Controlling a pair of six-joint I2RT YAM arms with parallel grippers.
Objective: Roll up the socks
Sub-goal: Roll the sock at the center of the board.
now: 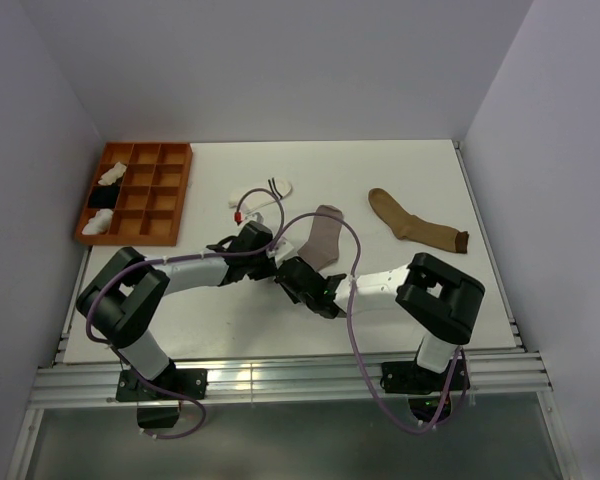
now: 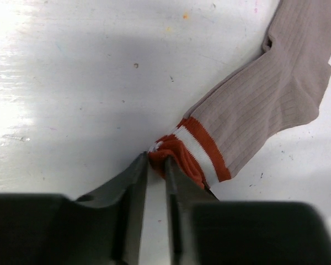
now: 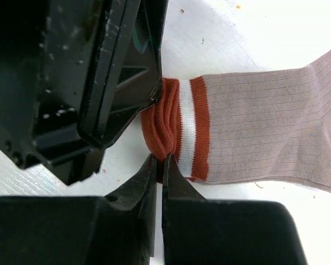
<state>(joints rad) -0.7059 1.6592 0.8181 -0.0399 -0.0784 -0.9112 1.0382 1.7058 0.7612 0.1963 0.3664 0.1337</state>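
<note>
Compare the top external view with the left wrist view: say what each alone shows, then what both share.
Only the top view: the tan sock, the white sock, the tray with its bundles, and the right arm reaching to the grey sock. Only the left wrist view: the red-and-white cuff, bunched between the opening left gripper fingertips. Both: the grey sock lying on the white table.

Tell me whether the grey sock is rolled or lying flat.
The grey sock is mostly flat: only its red-striped cuff is bunched, pinched by the right gripper as the left gripper opens.
</note>
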